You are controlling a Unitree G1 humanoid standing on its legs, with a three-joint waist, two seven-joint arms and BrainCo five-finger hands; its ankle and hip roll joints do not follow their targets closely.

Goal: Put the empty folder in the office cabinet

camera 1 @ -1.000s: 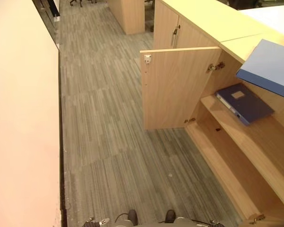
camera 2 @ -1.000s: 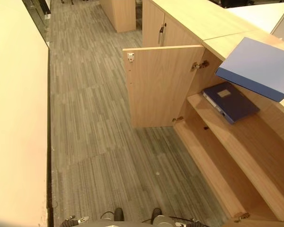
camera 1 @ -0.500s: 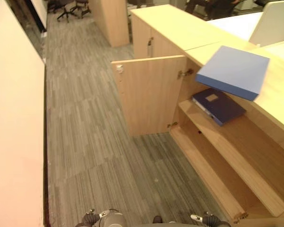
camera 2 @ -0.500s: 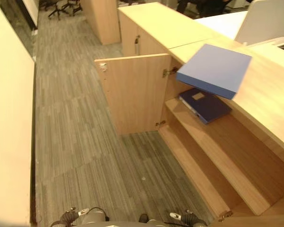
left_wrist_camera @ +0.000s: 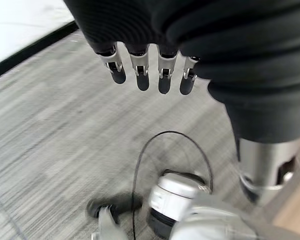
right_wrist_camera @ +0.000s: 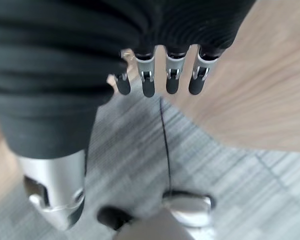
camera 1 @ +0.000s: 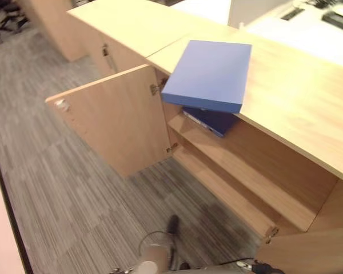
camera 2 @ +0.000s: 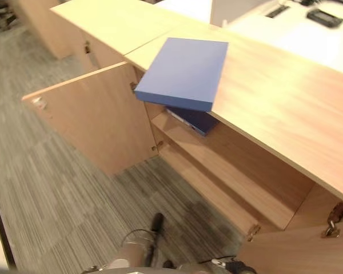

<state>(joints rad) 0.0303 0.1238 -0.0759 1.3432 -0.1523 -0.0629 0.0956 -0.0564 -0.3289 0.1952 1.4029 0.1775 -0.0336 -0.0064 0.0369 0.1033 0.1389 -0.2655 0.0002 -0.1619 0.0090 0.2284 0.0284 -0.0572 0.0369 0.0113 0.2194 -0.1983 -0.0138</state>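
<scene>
Where the cabinet top (camera 1: 297, 97) meets its front edge, the blue folder (camera 1: 208, 73) lies flat, one corner overhanging the open compartment. Plain matte blue, closed, a slim rectangular box shape. Long axis runs from the front edge back across the top, skewed to that edge.

Left eye view: cabinet door (camera 1: 111, 123) swung wide open. Dark blue binder (camera 1: 212, 120) on the upper shelf (camera 1: 240, 171), mostly hidden under the overhanging folder. Grey striped carpet (camera 1: 57, 188) below.

Right eye view: same layout, plus a second door's hinge (camera 2: 333, 220) at the cabinet's right end and a dark flat object (camera 2: 326, 17) on the white desk (camera 2: 286, 28) behind the cabinet.

Left wrist view: left hand (left_wrist_camera: 150, 75) hangs over carpet, fingers straight and relaxed, holding nothing.

Right wrist view: right hand (right_wrist_camera: 162, 80) also hangs with fingers straight, empty, beside a wood panel (right_wrist_camera: 245, 85); carpet underneath.
</scene>
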